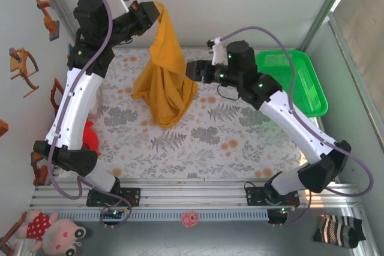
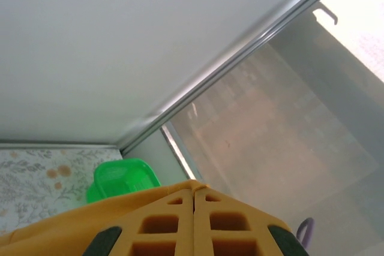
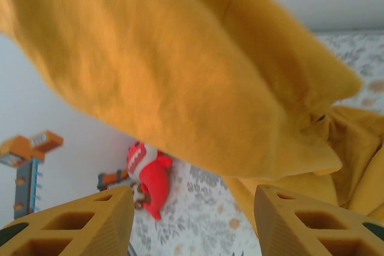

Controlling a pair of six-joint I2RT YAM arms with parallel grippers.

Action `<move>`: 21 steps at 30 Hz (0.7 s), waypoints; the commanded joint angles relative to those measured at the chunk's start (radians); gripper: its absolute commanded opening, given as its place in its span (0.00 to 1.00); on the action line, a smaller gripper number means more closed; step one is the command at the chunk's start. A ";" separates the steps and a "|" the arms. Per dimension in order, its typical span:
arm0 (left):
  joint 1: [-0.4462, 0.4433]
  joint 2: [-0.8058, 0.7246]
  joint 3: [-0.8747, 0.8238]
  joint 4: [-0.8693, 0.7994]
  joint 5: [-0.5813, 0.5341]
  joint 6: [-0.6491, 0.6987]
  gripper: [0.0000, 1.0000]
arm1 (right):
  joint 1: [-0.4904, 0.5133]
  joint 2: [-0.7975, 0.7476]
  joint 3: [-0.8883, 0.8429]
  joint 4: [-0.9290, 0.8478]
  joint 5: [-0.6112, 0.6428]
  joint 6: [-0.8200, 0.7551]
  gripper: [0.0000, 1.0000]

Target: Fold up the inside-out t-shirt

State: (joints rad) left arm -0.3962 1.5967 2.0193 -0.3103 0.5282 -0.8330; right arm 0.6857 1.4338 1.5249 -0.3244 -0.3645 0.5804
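T-shirt (image 1: 163, 76) up in the air, zero folds so far
My left gripper (image 1: 153, 12) is pinched shut on its top, bottom bunched on the counter (image 1: 240, 142); my right gripper (image 3: 193, 195) is open beside it, holding nothing.

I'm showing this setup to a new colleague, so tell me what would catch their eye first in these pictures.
The mustard t-shirt grabs the eye first: it hangs in a long bunch from the shut left tool at the back left, its lower end reaching the floral table. The right tool sits open close beside the cloth's middle, and a green basket glows at the back right.
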 commanded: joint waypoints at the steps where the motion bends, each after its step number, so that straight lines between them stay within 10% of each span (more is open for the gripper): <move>1: -0.037 0.012 -0.007 -0.080 -0.048 0.051 0.00 | 0.050 -0.047 0.003 0.052 0.091 -0.060 0.55; 11: -0.215 0.194 -0.385 -0.138 -0.090 0.082 0.00 | 0.048 -0.187 -0.221 -0.088 0.496 -0.012 0.55; 21: -0.343 0.394 -0.364 -0.069 -0.043 0.085 0.03 | 0.004 -0.286 -0.482 -0.160 0.555 0.085 0.53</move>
State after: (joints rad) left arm -0.7410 2.0159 1.5734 -0.4347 0.4477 -0.7670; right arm 0.6933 1.1687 1.0782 -0.4637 0.1421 0.6197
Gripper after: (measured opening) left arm 0.053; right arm 0.528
